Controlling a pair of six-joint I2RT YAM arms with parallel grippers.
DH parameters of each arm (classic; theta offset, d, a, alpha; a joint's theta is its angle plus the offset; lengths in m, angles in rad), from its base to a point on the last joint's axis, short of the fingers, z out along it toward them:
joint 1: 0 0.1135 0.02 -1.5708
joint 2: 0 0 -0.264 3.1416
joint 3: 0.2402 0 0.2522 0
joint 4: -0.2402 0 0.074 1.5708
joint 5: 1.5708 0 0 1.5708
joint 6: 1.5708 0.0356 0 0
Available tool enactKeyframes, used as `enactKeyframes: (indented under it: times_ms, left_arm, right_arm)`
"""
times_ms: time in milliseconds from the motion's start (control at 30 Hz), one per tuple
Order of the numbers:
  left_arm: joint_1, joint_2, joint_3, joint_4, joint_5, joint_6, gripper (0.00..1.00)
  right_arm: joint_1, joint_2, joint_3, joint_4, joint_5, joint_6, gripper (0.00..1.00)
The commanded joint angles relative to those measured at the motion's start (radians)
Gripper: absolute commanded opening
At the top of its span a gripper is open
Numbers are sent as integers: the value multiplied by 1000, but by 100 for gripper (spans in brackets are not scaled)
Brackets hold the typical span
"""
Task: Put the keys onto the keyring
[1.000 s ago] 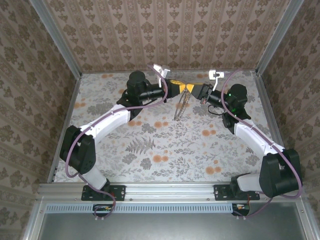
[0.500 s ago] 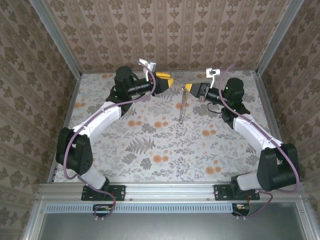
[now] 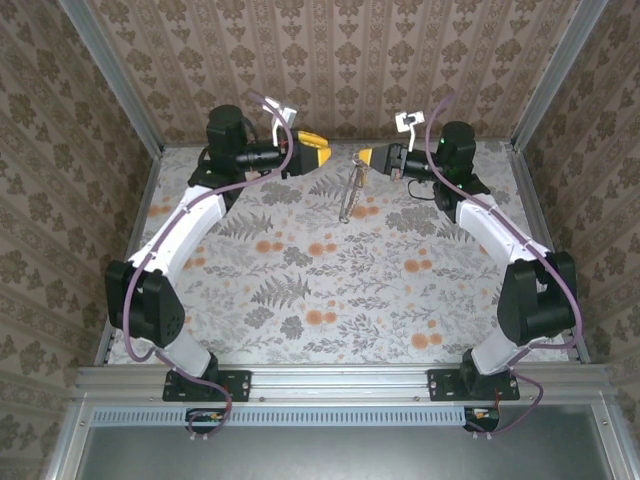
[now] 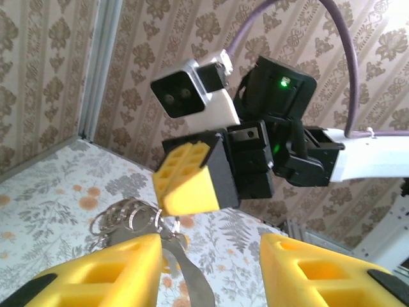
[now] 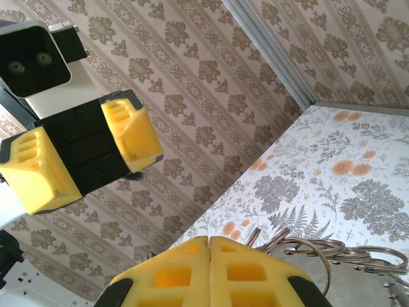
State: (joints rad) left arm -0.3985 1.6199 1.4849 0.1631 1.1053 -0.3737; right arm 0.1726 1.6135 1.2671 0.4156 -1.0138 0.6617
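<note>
Currently right gripper (image 3: 365, 158) is pressed together on the keyring (image 3: 347, 195), which dangles from its tips above the far table (image 3: 300, 290), long axis downward; left gripper (image 3: 316, 152) is spread, empty, just left of it, tips facing it; I judge 1 short approach closes that gap.

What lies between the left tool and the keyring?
Nothing: the top view shows a bare gap between left tool and keyring, which hangs from the right tool.
</note>
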Motion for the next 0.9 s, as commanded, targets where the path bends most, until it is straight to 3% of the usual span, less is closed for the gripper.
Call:
enactKeyframes:
  times_ms: [0, 300, 567, 867]
  left_arm:
    - [11, 48, 49, -45, 96, -6, 41]
    - [2, 107, 82, -42, 112, -37, 44]
    - [-37, 166, 116, -22, 131, -58, 37]
    - [-51, 205, 133, -4, 122, -77, 36]
  right_arm:
    - [3, 28, 56, 51, -55, 39, 0]
    - [16, 26, 46, 58, -59, 52, 0]
    - [28, 19, 23, 66, -62, 52, 0]
    - [29, 17, 13, 73, -63, 54, 0]
